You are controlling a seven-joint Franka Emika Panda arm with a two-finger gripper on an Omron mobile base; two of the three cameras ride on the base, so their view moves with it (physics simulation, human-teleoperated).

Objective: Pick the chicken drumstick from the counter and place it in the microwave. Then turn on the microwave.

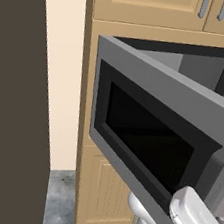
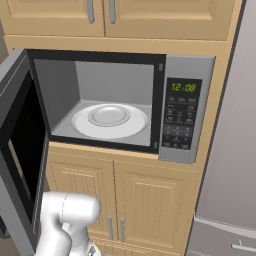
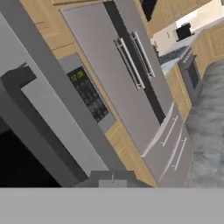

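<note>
The wide grey-framed built-in microwave (image 2: 120,107) stands with its black-windowed door (image 1: 153,140) swung wide to the left, so the grey cavity is exposed. Inside sits the white round turntable (image 2: 110,121), and nothing reddish-brown lies on it or on the cavity floor around it; the container is empty as far as the right base view shows. The dark keypad panel (image 2: 181,120) with its green clock digits sits to the right of the opening.

The tiny reddish-brown chicken drumstick cannot be located in these pictures, nor the marbled counter it should lie on, so which way it lies from the pincer and how its long axis runs cannot be told. The white arm (image 2: 65,220) rises low in front of the light wooden cabinet doors (image 2: 115,200) beneath the oven. The hand camera looks, rolled, past the door's edge toward the keypad (image 3: 87,94) and a tall stainless refrigerator (image 3: 131,78) beyond it.

Whether the pincer's fingers are spread or closed, or hold anything, cannot be told here. My judgement: the placing is not yet done, since the small plate on the turntable is bare
</note>
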